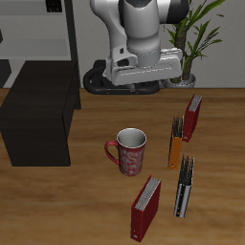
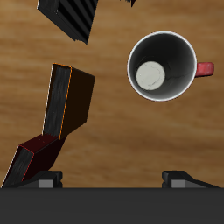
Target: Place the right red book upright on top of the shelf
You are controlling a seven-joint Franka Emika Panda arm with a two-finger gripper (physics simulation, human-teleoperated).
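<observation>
Crowded past the red patterned ceramic mug (image 1: 130, 153): thin orange book (image 1: 175, 144) at three o'clock, dark-red hardcover (image 1: 145, 208) at five; open wooden tabletop (image 1: 86, 203) at seven.

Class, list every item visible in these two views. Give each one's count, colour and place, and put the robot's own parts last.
right dark-red hardcover book: one, farther back
second dark-red hardcover book: one, nearest the table's front edge
thin orange book: one, beside the mug
black-grey striped book: one, beside the second red book
red patterned mug: one, white inside, mid-table
low matte-black shelf: one, at the table's side
tall grey metal-frame rack: one, behind the shelf
green potted plant: one, at the back
brown wooden table: one
white-grey robot arm: one
claw: one, dark, open
</observation>
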